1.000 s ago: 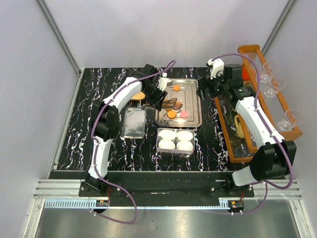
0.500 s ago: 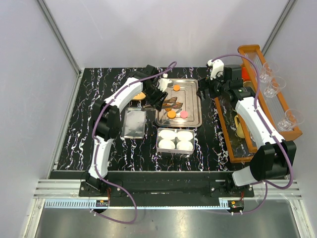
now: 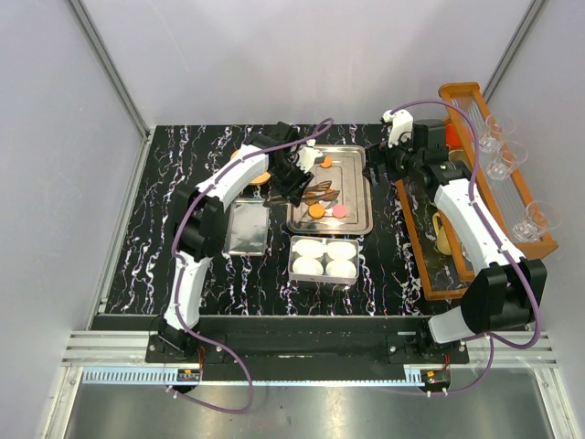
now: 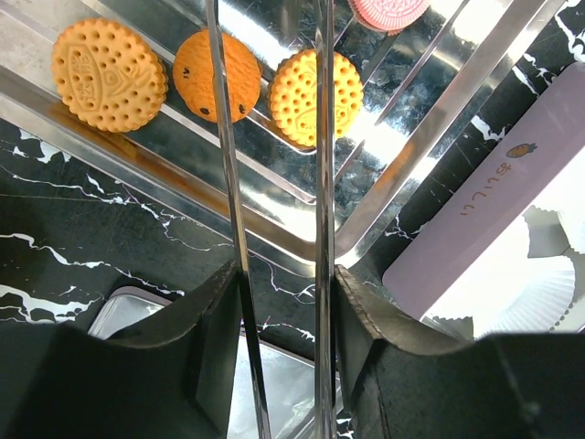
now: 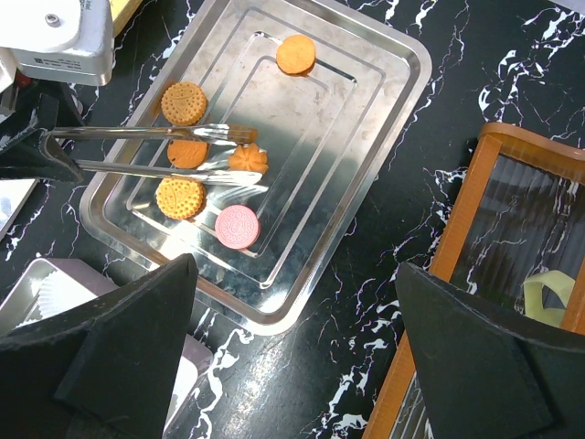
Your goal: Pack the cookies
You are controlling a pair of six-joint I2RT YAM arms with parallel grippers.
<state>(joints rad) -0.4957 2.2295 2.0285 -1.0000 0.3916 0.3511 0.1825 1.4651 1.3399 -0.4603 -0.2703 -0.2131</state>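
The left tool, clenched on the tongs, is poising their tips around a cookie in the tray, likely needing a squeeze next, while the right tool is hanging open, empty.

Your steel tray sits mid-table on black marble, with tongs reaching over it. Four white paper cups fill a small tin just in front of it. A flat steel tin lies to the left.
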